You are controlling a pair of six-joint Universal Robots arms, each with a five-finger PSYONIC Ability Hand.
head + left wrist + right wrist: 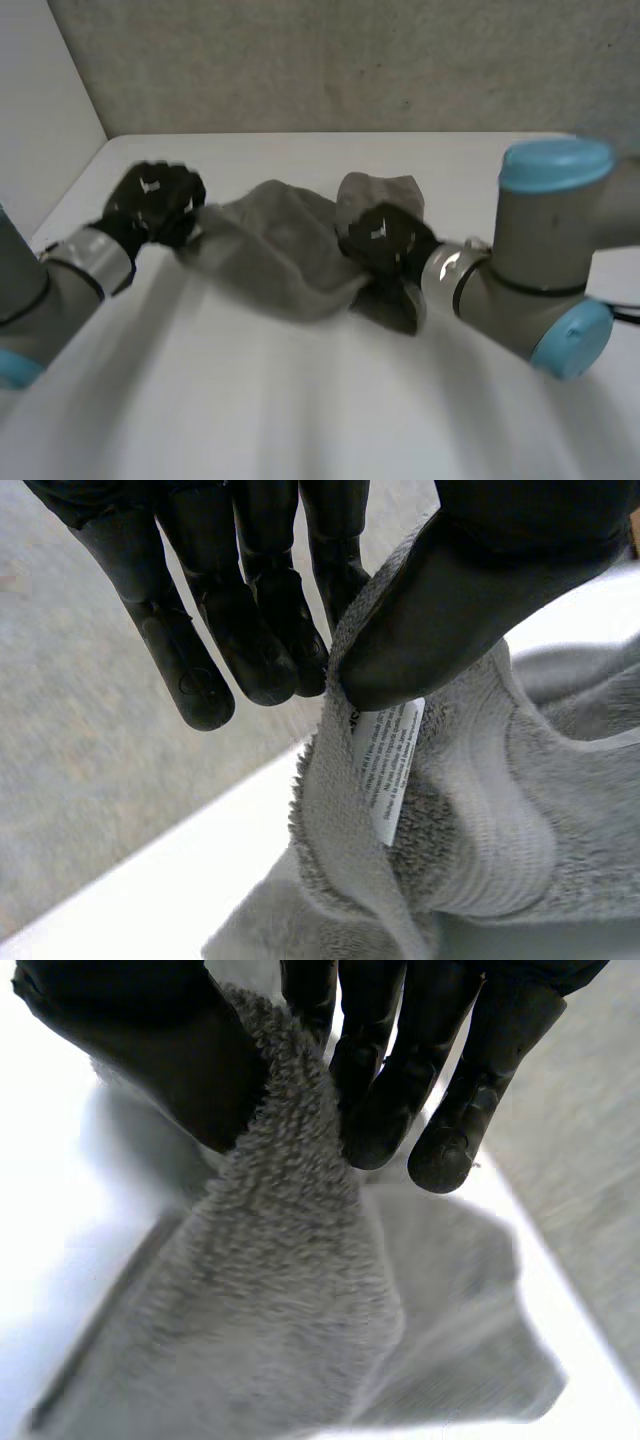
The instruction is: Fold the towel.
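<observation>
A grey towel (275, 250) hangs bunched between my two hands above the white table (300, 400). My left hand (155, 203) pinches its left corner. In the left wrist view the thumb (450, 610) presses the towel's edge (470, 810) against the fingers (260, 630), just above a white care label (390, 770). My right hand (385, 238) grips the towel's right end, where cloth bunches above and below it. In the right wrist view the thumb (170, 1050) and fingers (400, 1080) pinch a fold of the towel (290, 1290).
A grey wall (350, 60) runs along the table's far edge. A white panel (40, 110) stands at the left side. Bare tabletop lies in front of the towel.
</observation>
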